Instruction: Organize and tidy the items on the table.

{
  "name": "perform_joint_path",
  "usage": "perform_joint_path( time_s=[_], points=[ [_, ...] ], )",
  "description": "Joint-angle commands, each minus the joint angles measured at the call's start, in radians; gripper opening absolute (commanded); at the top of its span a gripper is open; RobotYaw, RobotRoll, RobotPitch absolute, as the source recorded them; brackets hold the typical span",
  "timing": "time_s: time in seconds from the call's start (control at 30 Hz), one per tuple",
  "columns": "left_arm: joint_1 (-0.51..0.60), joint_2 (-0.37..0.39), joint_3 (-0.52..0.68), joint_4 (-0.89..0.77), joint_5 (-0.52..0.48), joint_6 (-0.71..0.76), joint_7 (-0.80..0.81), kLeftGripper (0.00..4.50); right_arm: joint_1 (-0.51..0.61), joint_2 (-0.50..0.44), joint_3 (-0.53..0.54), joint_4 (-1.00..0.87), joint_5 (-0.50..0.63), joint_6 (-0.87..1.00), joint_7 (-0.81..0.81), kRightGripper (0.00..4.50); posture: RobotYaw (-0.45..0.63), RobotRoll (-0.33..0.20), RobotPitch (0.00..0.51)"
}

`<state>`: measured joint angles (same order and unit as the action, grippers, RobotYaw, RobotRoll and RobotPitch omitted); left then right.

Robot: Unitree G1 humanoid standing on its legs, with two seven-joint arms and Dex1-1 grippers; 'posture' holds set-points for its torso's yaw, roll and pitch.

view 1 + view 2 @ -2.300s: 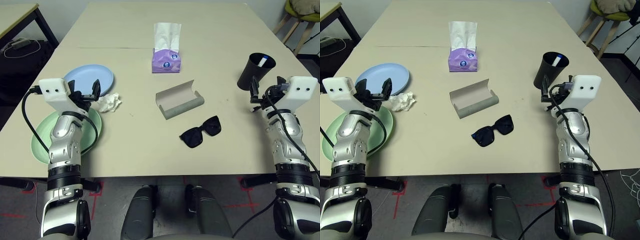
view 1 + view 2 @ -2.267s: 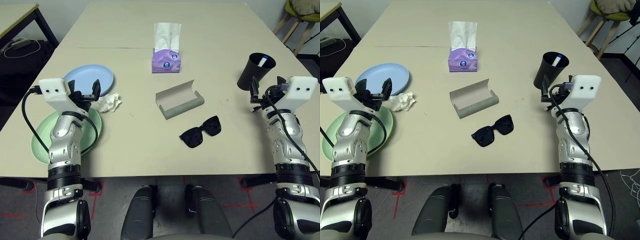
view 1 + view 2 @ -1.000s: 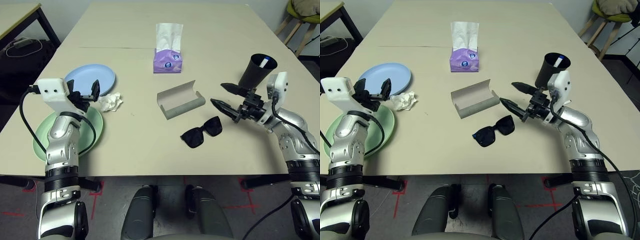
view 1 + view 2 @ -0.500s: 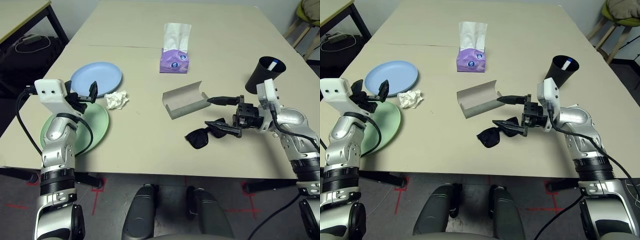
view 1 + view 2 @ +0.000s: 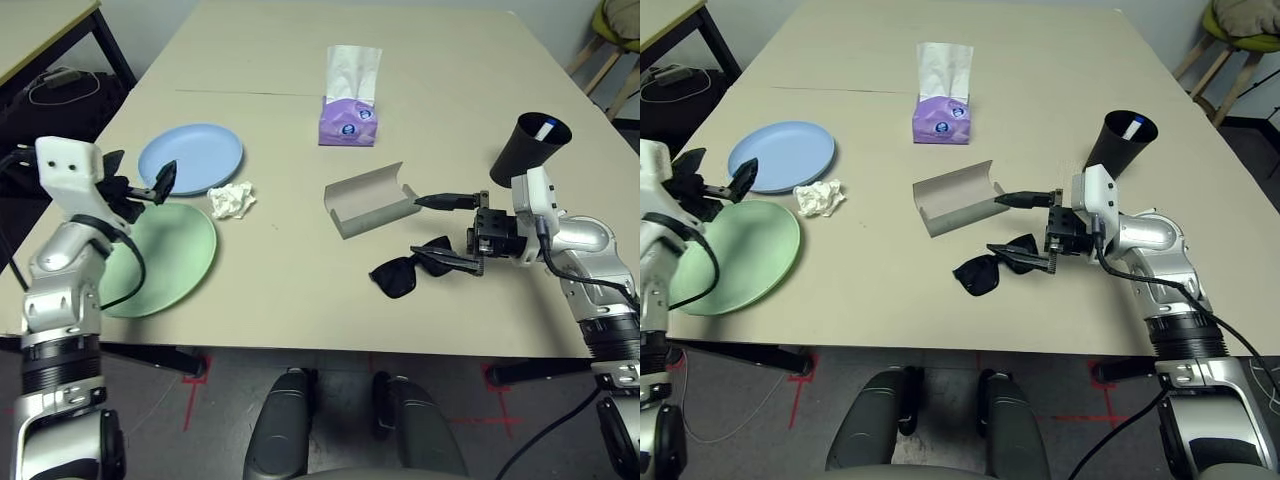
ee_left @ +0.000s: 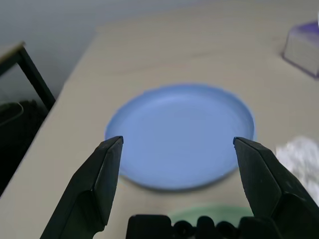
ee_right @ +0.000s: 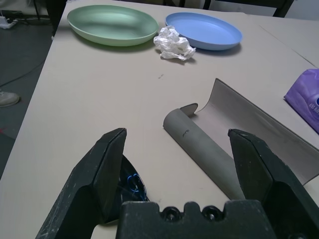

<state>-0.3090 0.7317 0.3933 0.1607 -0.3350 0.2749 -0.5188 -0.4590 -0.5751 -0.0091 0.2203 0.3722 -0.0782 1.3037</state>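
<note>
1. Reaching leftward, right gripper (image 5: pixel 448 232) has swung in from beside the cup (image 5: pixel 528 146); fingers spread, one over the sunglasses (image 5: pixel 409 271), centre frame, beside the open case (image 5: pixel 368 200)
2. Left gripper (image 5: pixel 140 175), fingers spread, has drifted left, baring the green plate (image 5: pixel 165 255)
3. Judged: plate pickup imminent

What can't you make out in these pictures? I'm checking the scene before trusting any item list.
- Black cup: its inside is dark in the head views; the white marker pen shows just its tip at the rim.
- Black sunglasses: the right gripper covers one end; in the right wrist view they are cut off behind a finger.
- Grey glasses case: its near end runs off the right wrist view's edge.
- Blue plate: blurred in the left wrist view.
</note>
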Motion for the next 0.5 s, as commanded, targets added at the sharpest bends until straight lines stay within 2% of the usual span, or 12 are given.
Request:
perform_joint_path(
  time_s=[0.03, 0.13, 0.33, 0.5],
  points=[
    [0.040, 0.043, 0.030, -0.022, -0.032, 0.089, -0.041, 4.50, 0.015, -0.002, 0.002, -0.002, 0.001, -0.006, -0.003, 4.48, 0.15, 0.000, 0.135],
    [0.035, 0.094, 0.064, -0.019, -0.064, 0.257, -0.019, 4.50, 0.018, 0.002, -0.003, -0.012, 0.010, 0.004, -0.010, 4.48, 0.15, 0.000, 0.137],
    [-0.007, 0.178, 0.100, 0.032, -0.084, 0.436, -0.004, 4.50, 0.023, 0.002, 0.002, -0.024, 0.010, 0.006, -0.017, 4.48, 0.15, 0.000, 0.139],
    [0.027, 0.239, 0.099, 0.047, -0.098, 0.590, -0.046, 4.50, 0.033, 0.004, -0.001, -0.043, 0.021, 0.024, -0.028, 4.48, 0.15, 0.000, 0.146]
  ],
)
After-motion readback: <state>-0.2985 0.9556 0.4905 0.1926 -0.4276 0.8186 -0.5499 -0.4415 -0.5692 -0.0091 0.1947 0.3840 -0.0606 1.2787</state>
